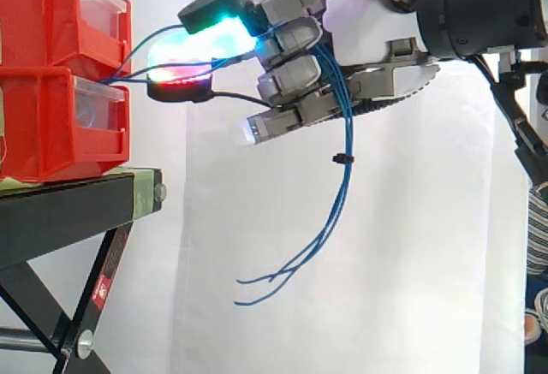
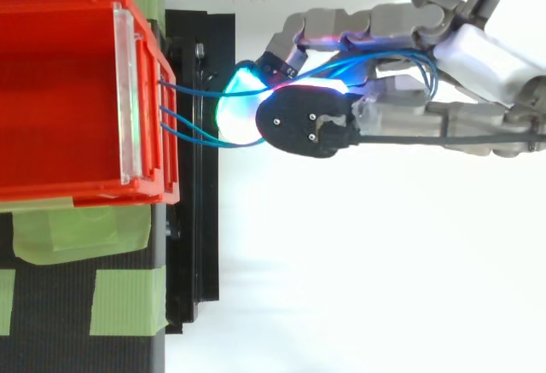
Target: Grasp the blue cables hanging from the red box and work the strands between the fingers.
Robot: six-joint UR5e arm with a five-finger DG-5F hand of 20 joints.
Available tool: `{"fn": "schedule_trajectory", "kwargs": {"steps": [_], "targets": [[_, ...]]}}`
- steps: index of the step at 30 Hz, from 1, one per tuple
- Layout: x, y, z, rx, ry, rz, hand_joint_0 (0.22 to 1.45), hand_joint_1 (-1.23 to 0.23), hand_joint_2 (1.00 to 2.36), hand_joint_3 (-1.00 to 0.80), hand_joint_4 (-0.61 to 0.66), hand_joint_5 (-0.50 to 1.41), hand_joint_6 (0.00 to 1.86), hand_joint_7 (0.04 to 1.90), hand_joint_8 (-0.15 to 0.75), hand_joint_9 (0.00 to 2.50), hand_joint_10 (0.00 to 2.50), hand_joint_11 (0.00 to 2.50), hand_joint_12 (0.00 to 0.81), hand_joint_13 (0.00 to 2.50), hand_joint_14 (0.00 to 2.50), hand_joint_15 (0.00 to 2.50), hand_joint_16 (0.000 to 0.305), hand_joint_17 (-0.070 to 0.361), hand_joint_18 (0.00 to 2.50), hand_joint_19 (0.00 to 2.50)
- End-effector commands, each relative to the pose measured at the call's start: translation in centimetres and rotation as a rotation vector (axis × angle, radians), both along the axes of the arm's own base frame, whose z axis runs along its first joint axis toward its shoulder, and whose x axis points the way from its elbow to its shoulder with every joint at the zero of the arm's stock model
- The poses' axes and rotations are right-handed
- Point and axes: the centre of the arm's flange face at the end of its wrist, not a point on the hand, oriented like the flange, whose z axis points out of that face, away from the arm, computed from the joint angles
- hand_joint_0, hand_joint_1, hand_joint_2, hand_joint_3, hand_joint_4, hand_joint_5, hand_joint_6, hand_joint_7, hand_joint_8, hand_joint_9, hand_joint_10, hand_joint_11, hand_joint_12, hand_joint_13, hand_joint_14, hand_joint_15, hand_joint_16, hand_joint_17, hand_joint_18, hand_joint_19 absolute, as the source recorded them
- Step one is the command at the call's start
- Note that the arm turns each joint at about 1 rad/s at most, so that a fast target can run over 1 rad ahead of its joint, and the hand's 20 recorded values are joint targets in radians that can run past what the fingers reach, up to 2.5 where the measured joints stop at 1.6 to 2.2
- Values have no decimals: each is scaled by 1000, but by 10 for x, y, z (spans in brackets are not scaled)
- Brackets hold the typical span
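strands of the blue cables [image 1: 344, 186] run from the front of the red box [image 1: 38, 126] at the left of the side view, across a short gap, and into the hand [image 1: 295, 74] in the upper middle of the frame. the hand is closed on them: its fingers are curled round the strands, which thread between them and over the glowing fingertips [image 1: 210, 44], cyan above and red below. past the fingers the cables drop in a long curve, bound by a small black tie [image 1: 342, 159], and their loose ends hang free in the lower centre. in the top view the same cables [image 2: 192, 90] leave the box's right edge [image 2: 60, 2] and go under the hand [image 2: 401, 100] near the centre. the box sits on a black stand [image 1: 68, 211]. the grasp looks done, so the step in hand seems to be working the strands. the next move probably calls for small rolling motions of the fingers against each other, gentle enough not to pull the short taut run out of the box or tug the box off the stand.
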Motion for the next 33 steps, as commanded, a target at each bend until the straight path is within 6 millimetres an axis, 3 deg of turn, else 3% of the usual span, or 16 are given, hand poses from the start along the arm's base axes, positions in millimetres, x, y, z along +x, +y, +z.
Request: {"fn": "schedule_trajectory", "kwargs": {"steps": [1,2,3,4,5,6,7,8,9,10,12,17,20,23,28,33], "targets": [[1,0,-2,4,-20,2,1345,-721,1002,141,266,763,23,1127,301,656,2500,2500,410,316,2500,1926,56,126,417,539],[1,0,-1,3,-20,1,1339,-724,1011,144,275,775,24,1137,294,653,2500,2500,412,320,2500,1942,56,126,422,558],[1,0,-1,4,-21,1,1209,-744,1162,63,317,758,23,1118,308,603,2500,2500,408,251,2500,1911,54,122,433,623],[1,0,-1,4,-23,1,942,-699,1433,-11,399,711,22,1098,338,466,2500,2500,433,214,2500,1825,65,147,582,554],[1,0,-1,4,-21,1,756,-642,1705,-148,470,699,22,1100,370,428,2500,2500,464,194,2500,1755,78,176,654,404],[1,0,-1,2,-20,-2,604,-553,1803,-268,503,666,22,1104,411,375,2500,2500,519,144,2500,1705,94,213,612,202],[1,0,-1,3,-22,-2,686,-624,1555,-187,475,633,21,1128,421,336,2500,2500,516,107,2500,1716,90,202,554,233],[1,1,-1,2,-20,-1,881,-731,1220,-59,417,599,22,1154,409,310,2500,2500,484,68,2500,1759,76,172,467,398],[1,1,-1,2,-20,-1,1044,-759,1085,35,355,589,21,1151,377,292,2500,2500,443,54,2500,1799,64,145,463,618],[1,0,-1,2,-20,-2,1244,-730,1005,55,284,626,21,1122,337,408,2500,2500,411,111,2500,1858,54,122,352,670],[1,0,-1,2,-20,-2,1362,-725,1005,98,254,733,22,1117,306,540,2500,2500,410,186,2500,1861,57,127,344,544],[1,-1,-1,4,-24,1,1378,-736,1001,164,300,773,23,1130,287,625,2500,2500,411,266,2500,1955,55,123,401,558],[2,-1,0,6,-29,1,1338,-724,1114,238,337,749,24,1169,301,621,2500,2500,416,267,2500,1987,54,120,411,579],[2,-1,0,11,-35,1,1323,-720,1125,246,320,687,23,1206,322,544,2500,2500,418,221,2500,1944,53,119,378,625],[7,0,4,74,-108,8,1364,-730,1000,208,304,629,21,1227,316,452,2500,2500,411,130,2500,1860,51,114,310,628],[7,1,4,155,-151,16,1359,-729,1003,181,288,633,21,1236,317,458,2500,2500,414,134,2500,1831,50,113,311,626]]}}
